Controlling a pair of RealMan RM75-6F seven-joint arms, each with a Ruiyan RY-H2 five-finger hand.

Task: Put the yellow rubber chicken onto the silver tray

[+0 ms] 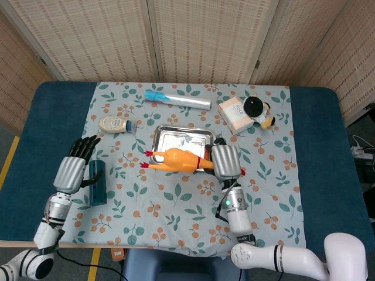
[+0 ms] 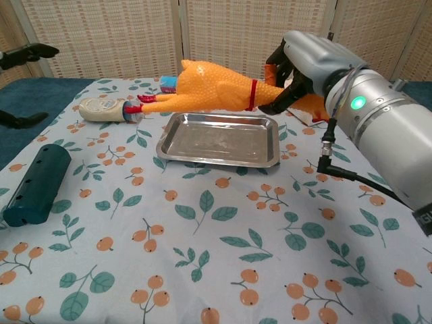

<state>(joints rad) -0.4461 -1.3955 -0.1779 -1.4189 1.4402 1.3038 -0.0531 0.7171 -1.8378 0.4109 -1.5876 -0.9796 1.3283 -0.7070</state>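
Left hand (image 1: 75, 165) sits at the frame's left edge, fingers spread, holding nothing. Yellow rubber chicken (image 2: 209, 89) hangs mid-frame just above the silver tray (image 2: 217, 139), gripped at its neck by the right hand (image 2: 305, 64).

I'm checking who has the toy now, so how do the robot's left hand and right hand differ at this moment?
The right hand grips the yellow rubber chicken by its neck end; the left hand holds nothing, fingers apart. The right hand is above the silver tray's right side; the left hand is out at the tablecloth's left edge, above the dark teal cylinder. Both share silver backs and black fingers.
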